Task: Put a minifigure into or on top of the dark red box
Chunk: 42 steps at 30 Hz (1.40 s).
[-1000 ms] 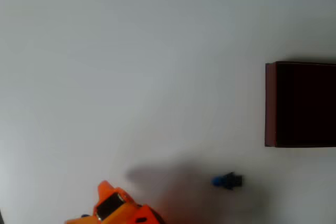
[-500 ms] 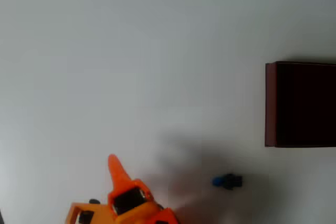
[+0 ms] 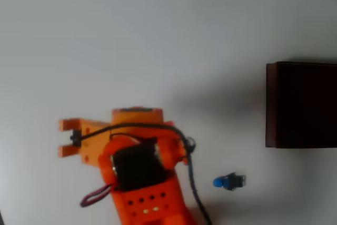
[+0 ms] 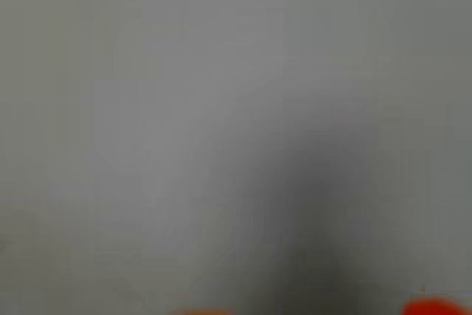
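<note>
Your orange arm (image 3: 134, 167) sits in the lower left-centre of the overhead view, its black motor block and a dark cable looping over the top of it, a red-and-black wire trailing off at its lower left. The body of the arm covers whatever lies beneath it here, so where the tool's fingers stand can't be made out from above. Two short orange prongs jut out at the arm's left edge.

Over to the right of the arm, low in the frame, there's your tiny bright blue and black minifigure (image 3: 229, 182), lying on its side on the plain pale grey worktop (image 3: 131, 40). It's near the arm's cable but not touching it, out in the open.

Up and to the right, against the right edge of the overhead view, sits the large dark red box with the near-black interior (image 3: 270, 104), cut off by the frame. The minifigure lies below it and a little left, well apart from its wall.

In the wrist view it's all blur: pale grey worktop with a soft dark shadow running down the middle right, and slivers of orange at the bottom edge. The tool is parted a little.
</note>
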{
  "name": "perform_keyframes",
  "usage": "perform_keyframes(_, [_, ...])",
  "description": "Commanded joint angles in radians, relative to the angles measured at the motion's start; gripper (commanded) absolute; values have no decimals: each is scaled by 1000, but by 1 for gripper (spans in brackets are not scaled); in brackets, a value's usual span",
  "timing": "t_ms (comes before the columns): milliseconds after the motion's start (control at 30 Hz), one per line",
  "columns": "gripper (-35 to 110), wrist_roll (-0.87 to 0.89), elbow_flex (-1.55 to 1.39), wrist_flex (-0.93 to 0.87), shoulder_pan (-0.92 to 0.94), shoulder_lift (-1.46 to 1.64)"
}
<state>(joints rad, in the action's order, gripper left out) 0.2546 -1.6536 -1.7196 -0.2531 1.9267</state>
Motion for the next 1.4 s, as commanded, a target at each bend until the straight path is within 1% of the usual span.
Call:
perform_keyframes(0, [10,130,32,-28,92,15])
perform_keyframes(100, [15,201,-12,-25,198,78])
perform_keyframes(200, [16,287,-81,-38,337,137])
perform_keyframes(267, [16,288,-130,-23,420,164])
perform_keyframes(367, [15,195,-187,43,503,189])
perform_keyframes(433, [13,97,-225,75,541,170])
perform_keyframes(500, [9,-31,-270,117,578,109])
perform_keyframes(600, [7,-183,-357,239,606,31])
perform_keyframes(633, [7,-216,-364,252,620,-11])
perform_keyframes(767, [6,-298,-345,256,703,-175])
perform_keyframes(867, [11,-322,-402,313,744,-133])
perform_keyframes(1000, [18,-376,-506,337,827,15])
perform_keyframes(1167, [19,-451,-472,215,931,9])
perform_keyframes(1367, [24,-560,-494,225,959,14])
